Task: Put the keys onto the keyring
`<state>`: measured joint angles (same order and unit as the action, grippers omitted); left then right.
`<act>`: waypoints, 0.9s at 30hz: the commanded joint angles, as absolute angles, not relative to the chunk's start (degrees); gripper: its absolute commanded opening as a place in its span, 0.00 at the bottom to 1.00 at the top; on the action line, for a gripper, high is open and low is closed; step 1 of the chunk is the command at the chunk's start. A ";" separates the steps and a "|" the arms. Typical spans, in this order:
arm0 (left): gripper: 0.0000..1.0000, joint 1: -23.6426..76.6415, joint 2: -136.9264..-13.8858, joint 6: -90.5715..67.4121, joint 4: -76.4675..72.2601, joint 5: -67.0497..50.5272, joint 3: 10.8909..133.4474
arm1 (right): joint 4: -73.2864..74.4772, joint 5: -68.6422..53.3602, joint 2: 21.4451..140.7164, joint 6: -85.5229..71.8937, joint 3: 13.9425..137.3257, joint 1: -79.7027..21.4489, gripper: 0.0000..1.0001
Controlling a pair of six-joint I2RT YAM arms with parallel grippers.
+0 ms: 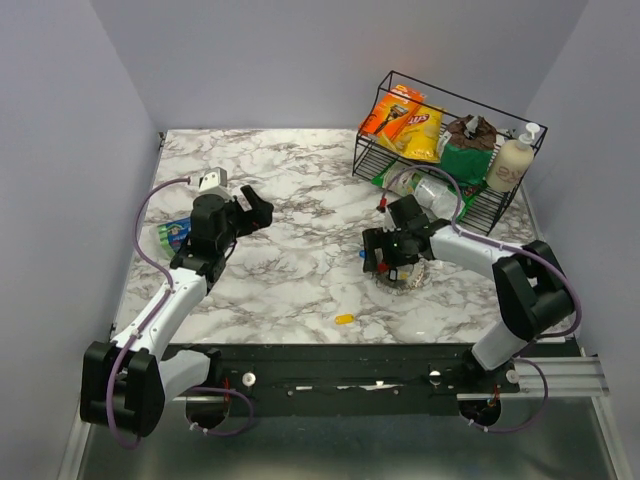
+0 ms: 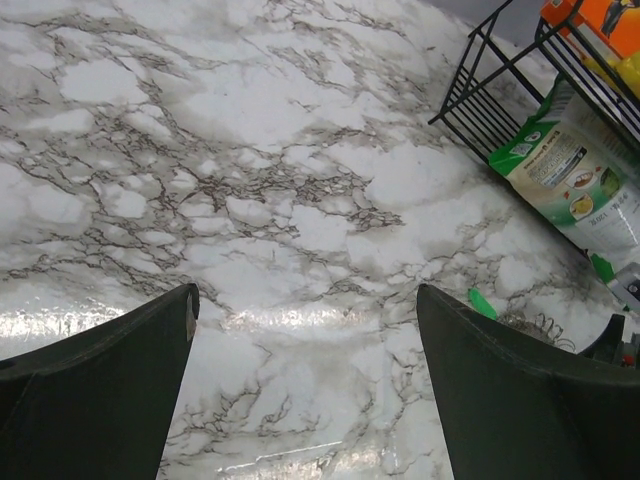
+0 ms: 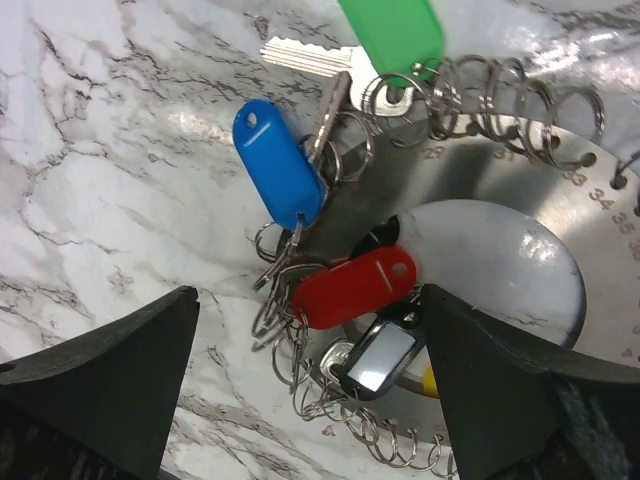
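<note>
The keyring (image 3: 545, 170) is being seen lying flat on the table (image 1: 290, 200), a silvery numbered band edged all round by small wire loops. Keys are being bunched along its left rim, among those loops. The green key (image 3: 390, 35) is being shown at the top, with a silver key (image 3: 305, 55) just beside it. The blue key (image 3: 278, 165) is lying below, then the red key (image 3: 355, 287), touched underneath by the black key (image 3: 378, 358). A yellow key (image 1: 345, 319) is lying alone, well apart, nearer the front edge.
</note>
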<state>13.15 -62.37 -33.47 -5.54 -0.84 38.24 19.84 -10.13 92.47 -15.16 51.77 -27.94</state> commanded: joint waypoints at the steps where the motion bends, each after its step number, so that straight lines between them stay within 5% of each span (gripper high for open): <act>1: 0.99 13.27 -61.53 -33.75 -3.17 -3.60 39.11 | 19.78 -10.72 96.58 -16.52 54.05 -30.14 1.00; 27: 0.99 13.27 -61.08 -32.61 -0.09 -4.83 40.61 | 17.49 -19.34 108.73 -18.37 73.13 -39.55 1.00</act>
